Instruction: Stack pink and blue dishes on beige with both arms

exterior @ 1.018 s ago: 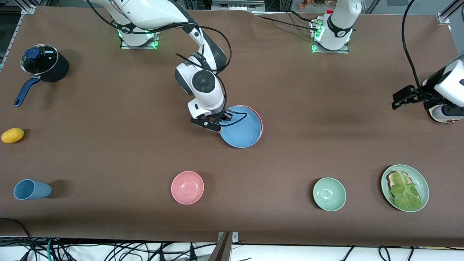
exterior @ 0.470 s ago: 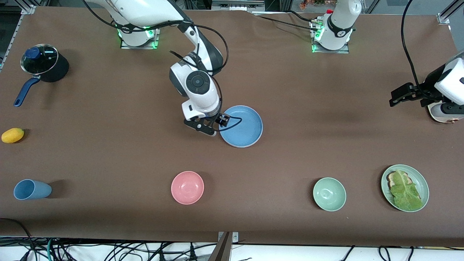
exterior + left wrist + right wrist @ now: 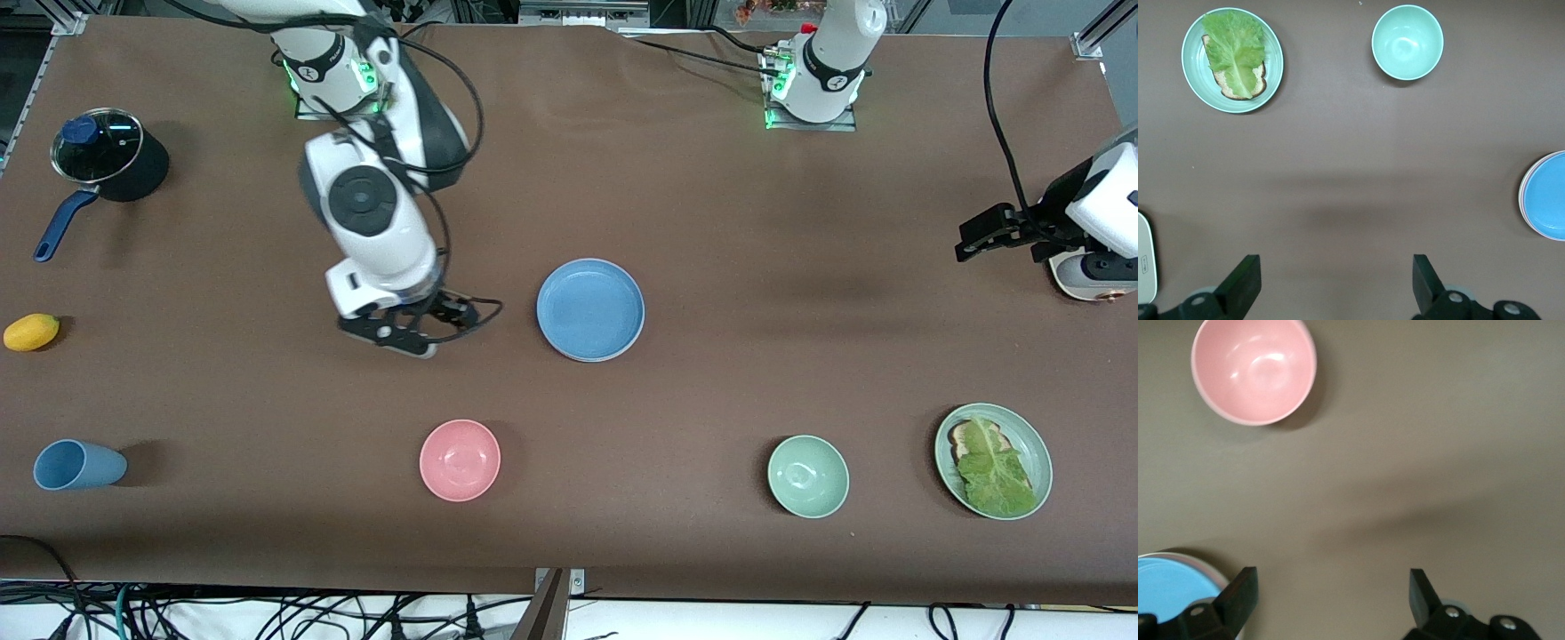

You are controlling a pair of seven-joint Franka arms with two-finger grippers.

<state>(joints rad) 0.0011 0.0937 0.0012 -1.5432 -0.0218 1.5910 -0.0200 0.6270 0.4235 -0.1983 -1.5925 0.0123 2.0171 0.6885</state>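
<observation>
We see the round, shallow sky-blue plate (image 3: pixel 590 308) lying on top of the stack at mid-table, a thin salmon-pink plate rim (image 3: pixel 1521 197) peeking from beneath it. Our right gripper (image 3: pixel 402 331) hovers over bare brown tabletop (image 3: pixel 711 267) beside the stack, fingers spread wide and empty. Our left gripper (image 3: pixel 982 236) waits over the table's left-arm end, fingers also wide, holding nothing.

Beige plate hidden under blue plate (image 3: pixel 590 309) (pink rim barely visible)
</observation>
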